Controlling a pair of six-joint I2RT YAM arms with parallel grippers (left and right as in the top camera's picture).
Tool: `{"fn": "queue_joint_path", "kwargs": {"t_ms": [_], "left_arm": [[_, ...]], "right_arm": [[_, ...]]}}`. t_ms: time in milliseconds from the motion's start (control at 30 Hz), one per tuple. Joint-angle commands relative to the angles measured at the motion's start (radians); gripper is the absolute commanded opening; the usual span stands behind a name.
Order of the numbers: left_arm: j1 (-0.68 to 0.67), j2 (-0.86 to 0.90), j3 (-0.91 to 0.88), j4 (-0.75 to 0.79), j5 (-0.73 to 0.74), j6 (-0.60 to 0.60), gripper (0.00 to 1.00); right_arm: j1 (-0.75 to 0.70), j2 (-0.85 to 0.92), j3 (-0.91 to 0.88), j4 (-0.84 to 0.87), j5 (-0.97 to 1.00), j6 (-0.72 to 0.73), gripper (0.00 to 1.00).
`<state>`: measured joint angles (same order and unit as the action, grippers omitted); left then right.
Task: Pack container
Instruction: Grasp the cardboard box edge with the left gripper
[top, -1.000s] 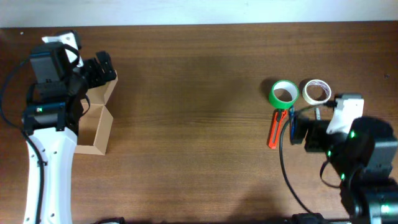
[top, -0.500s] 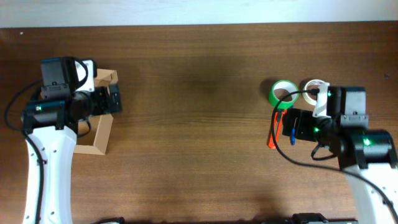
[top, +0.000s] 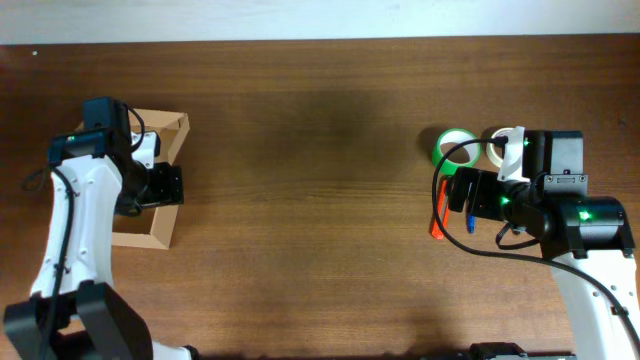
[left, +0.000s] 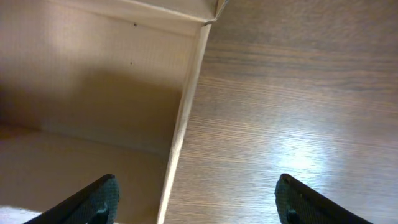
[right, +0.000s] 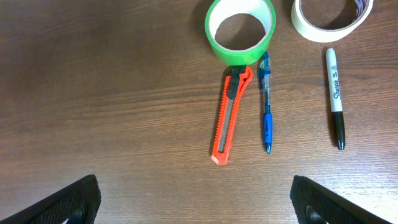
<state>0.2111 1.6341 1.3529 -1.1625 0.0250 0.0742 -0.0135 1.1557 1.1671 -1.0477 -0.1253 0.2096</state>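
The step in hand looks like the left gripper taking hold of the container. The part of the container (top: 140, 240) that shows holds nothing, and 5 items wait near the right edge of the bench (top: 320, 200).

The right gripper (right: 199, 200) hovers over them, jaws spread wide and empty. The orange utility knife (right: 227, 118) lies most nearly under it, with the blue pen (right: 266, 102) just beside it and the black marker (right: 334, 93) further toward the right edge. The green tape roll (right: 239, 55) sits at the knife's far end, touching or nearly so. The cream tape roll (right: 323, 28) lies beside the green 1.

The fingers stand to either side of the knife's length, so the wrist probably needs no turn. The pen also lies inside that span, though, and closing from here could sweep both together. For a later pick, I would shift the gripper away from the pen, descend squarely over the knife's middle and take 1 item only.

The container stands open by the left edge of the bench, toward the far-left corner and well apart from the items. The left gripper (left: 196, 199) hangs over its right-hand wall, 1 finger above the inside and 1 above bare wood. Its jaws are wide, empty and touching nothing visible. It seems well placed to grip that wall.
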Motion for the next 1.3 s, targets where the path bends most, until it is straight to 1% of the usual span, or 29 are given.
{"fn": "queue_joint_path", "kwargs": {"t_ms": [0, 267, 367, 433, 500, 533, 600, 633, 733, 833, 900, 967, 1133, 1267], "left_arm": [[0.007, 0.036, 0.012, 0.002, -0.021, 0.080, 0.81], [0.008, 0.128, 0.012, 0.037, -0.049, 0.146, 0.79], [0.008, 0.164, 0.012, 0.056, -0.048, 0.152, 0.76], [0.008, 0.187, 0.012, 0.067, -0.047, 0.152, 0.70], [0.008, 0.210, 0.012, 0.068, -0.046, 0.151, 0.56], [0.008, 0.219, 0.012, 0.068, -0.043, 0.151, 0.47], [0.007, 0.230, 0.012, 0.071, -0.023, 0.127, 0.09], [0.007, 0.231, 0.012, 0.074, -0.018, 0.102, 0.02], [0.006, 0.232, 0.014, 0.079, -0.013, 0.075, 0.02], [-0.003, 0.231, 0.031, 0.068, 0.040, 0.042, 0.02], [-0.023, 0.231, 0.053, 0.048, 0.074, 0.038, 0.02], [-0.052, 0.231, 0.085, 0.020, 0.073, 0.019, 0.02], [-0.197, 0.231, 0.253, -0.080, 0.073, -0.019, 0.02], [-0.342, 0.231, 0.410, -0.127, 0.034, -0.040, 0.01]], "right_arm": [[-0.008, -0.003, 0.028, 0.000, 0.006, 0.006, 0.99], [-0.008, -0.003, 0.028, 0.000, 0.006, 0.006, 0.99], [-0.008, -0.003, 0.028, 0.000, 0.006, 0.005, 0.99], [-0.008, -0.003, 0.028, 0.002, 0.006, 0.005, 0.99], [-0.008, -0.003, 0.028, 0.004, 0.006, 0.005, 0.99], [-0.008, -0.003, 0.028, 0.005, 0.006, 0.006, 0.99], [-0.008, -0.003, 0.028, 0.005, 0.006, 0.006, 0.99], [-0.008, -0.003, 0.028, 0.005, 0.006, 0.006, 0.99], [-0.008, -0.003, 0.028, 0.005, 0.006, 0.006, 0.99], [-0.008, -0.003, 0.028, 0.005, 0.006, 0.005, 0.99], [-0.008, -0.003, 0.028, 0.005, 0.006, 0.006, 0.99], [-0.008, -0.003, 0.028, 0.012, 0.005, 0.006, 0.99], [-0.008, -0.003, 0.028, 0.028, 0.040, 0.006, 0.99], [-0.021, -0.003, 0.039, 0.020, 0.177, 0.021, 0.99]]}}
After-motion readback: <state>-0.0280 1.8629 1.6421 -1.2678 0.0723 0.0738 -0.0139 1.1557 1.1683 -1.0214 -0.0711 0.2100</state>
